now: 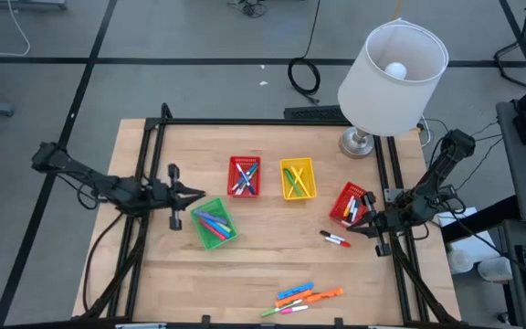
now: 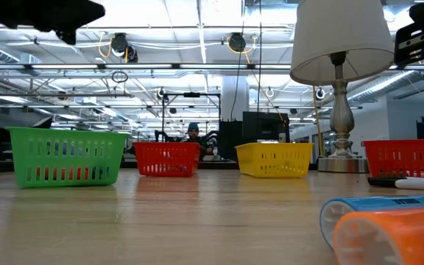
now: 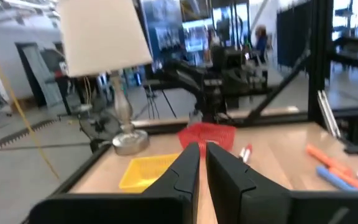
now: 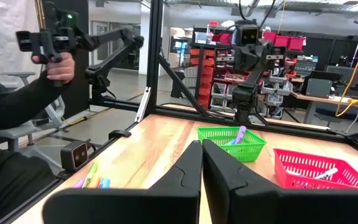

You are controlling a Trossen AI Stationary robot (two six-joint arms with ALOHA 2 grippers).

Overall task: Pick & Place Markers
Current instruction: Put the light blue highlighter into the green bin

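Loose markers lie flat on the wooden table: a red and white pair (image 1: 334, 239) and a mixed group (image 1: 301, 296) by the near edge, close up in the low view (image 2: 377, 221). More markers lie in the green basket (image 1: 213, 222), the two red baskets (image 1: 244, 175) (image 1: 352, 206) and the yellow basket (image 1: 298, 178). My left gripper (image 1: 197, 193) (image 3: 202, 149) hovers shut and empty above the table, just left of the green basket. My right gripper (image 1: 352, 228) (image 4: 202, 146) hovers shut and empty beside the right red basket, near the red and white pair.
A lamp (image 1: 391, 68) stands on the far right corner, its base (image 1: 359, 142) behind the right red basket. Black frame rails (image 1: 153, 155) run along the table's sides. A person (image 4: 17, 106) sits at the table's near side, holding a handle. Bare wood lies between baskets and the near markers.
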